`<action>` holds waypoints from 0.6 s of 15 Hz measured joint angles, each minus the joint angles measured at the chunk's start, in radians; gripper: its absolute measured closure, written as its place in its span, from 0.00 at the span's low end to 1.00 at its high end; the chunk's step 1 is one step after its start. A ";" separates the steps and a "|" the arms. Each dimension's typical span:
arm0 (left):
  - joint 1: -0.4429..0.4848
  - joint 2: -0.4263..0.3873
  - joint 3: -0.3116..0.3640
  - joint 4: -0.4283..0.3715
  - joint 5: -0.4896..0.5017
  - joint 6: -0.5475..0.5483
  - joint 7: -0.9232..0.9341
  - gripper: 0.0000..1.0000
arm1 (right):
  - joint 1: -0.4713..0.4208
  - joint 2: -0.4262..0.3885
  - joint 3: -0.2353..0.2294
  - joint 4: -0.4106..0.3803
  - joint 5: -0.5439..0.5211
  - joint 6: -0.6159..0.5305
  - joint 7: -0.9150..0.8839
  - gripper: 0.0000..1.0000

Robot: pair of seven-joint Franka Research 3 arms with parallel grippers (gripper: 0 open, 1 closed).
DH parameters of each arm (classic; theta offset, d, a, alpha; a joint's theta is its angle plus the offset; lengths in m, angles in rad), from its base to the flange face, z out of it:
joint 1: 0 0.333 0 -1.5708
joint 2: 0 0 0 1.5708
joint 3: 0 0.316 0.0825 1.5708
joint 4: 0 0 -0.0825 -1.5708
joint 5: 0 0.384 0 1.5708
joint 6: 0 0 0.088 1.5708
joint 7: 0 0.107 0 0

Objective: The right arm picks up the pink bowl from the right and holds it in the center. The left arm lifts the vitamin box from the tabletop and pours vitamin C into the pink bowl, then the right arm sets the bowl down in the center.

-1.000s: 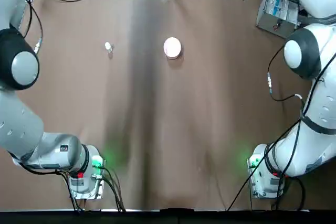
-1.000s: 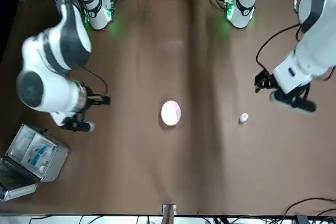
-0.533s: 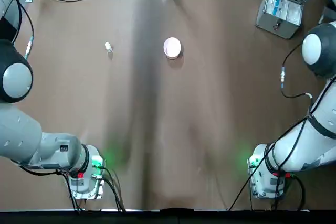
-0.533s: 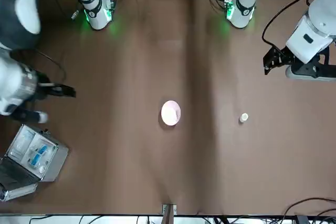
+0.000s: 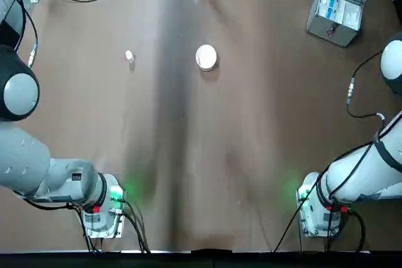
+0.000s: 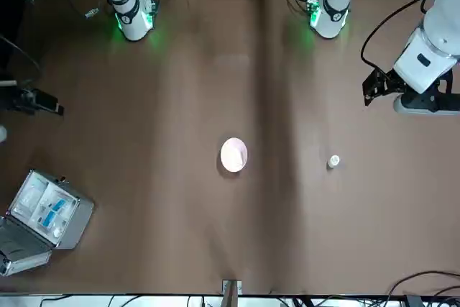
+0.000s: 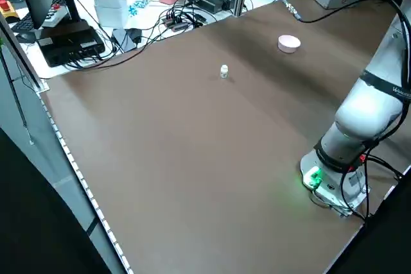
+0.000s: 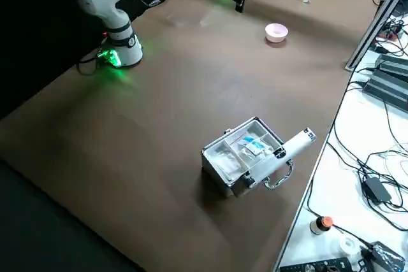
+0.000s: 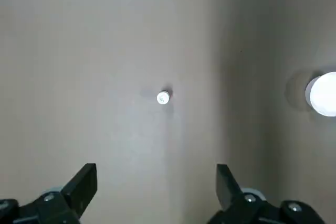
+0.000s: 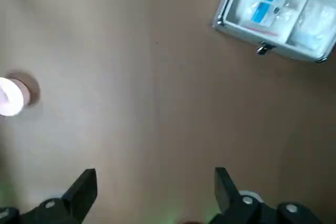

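The pink bowl sits upright on the tabletop at the far middle, also seen as the pink bowl. The tiny white vitamin box stands to the bowl's left, apart from it. My left gripper hangs open and empty high over the table's left side, with the vitamin box and the bowl's edge below it. My right gripper is open and empty above the right side, well away from the bowl.
An open grey hinged case holding white and blue packets lies at the far right corner. Both arm bases glow green at the near edge. Cables and boxes crowd the bench beyond the far edge.
Both arms have swung outward and away from the table's middle, the right one clearing the grey case. The bowl and the vitamin box have stayed in place.
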 joint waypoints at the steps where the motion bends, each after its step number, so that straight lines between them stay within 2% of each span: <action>1: 0.000 0.001 0.001 -0.002 0.000 0.000 0.000 0.00 | -0.003 -0.008 0.003 -0.003 -0.017 -0.001 -0.024 0.01; 4: 0.000 0.009 0.003 -0.009 0.000 -0.030 0.000 0.00 | -0.007 -0.045 0.009 -0.051 -0.038 0.023 -0.046 0.01; 5: 0.003 0.009 0.004 -0.009 0.000 -0.045 0.000 0.00 | -0.008 -0.065 0.011 -0.086 -0.043 0.054 -0.047 0.01; 6: 0.022 0.006 0.005 -0.008 -0.011 -0.062 0.000 0.00 | -0.011 -0.118 0.012 -0.167 -0.051 0.119 -0.049 0.01; 9: 0.045 0.003 0.005 -0.007 -0.046 -0.064 0.000 0.00 | -0.022 -0.183 0.012 -0.232 -0.055 0.137 -0.054 0.01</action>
